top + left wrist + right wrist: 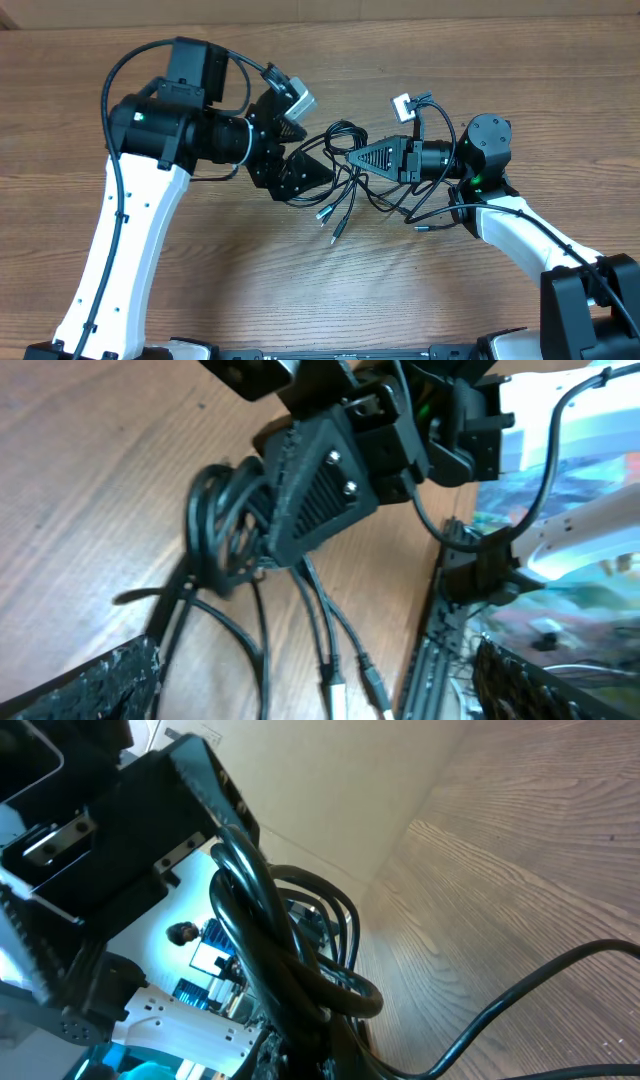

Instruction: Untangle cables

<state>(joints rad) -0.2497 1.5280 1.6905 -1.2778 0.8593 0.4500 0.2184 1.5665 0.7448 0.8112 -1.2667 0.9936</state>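
The cables (345, 185) are thin black cords tangled in a loose knot at the table's middle, with plug ends (323, 212) trailing toward the front. My right gripper (352, 158) points left and is shut on the cable bundle (262, 910), which loops up out of its jaws. My left gripper (308, 148) stands open just left of the knot, facing the right gripper. In the left wrist view its fingers (80, 680) frame the cables (215, 530), the plugs (335, 695) and the right gripper (310, 480) without touching them.
The wooden table (300, 290) runs on all sides of the knot. A loose cable end (420, 228) lies by the right arm's wrist. The arms' own thicker black cables (120, 70) arc above the left arm.
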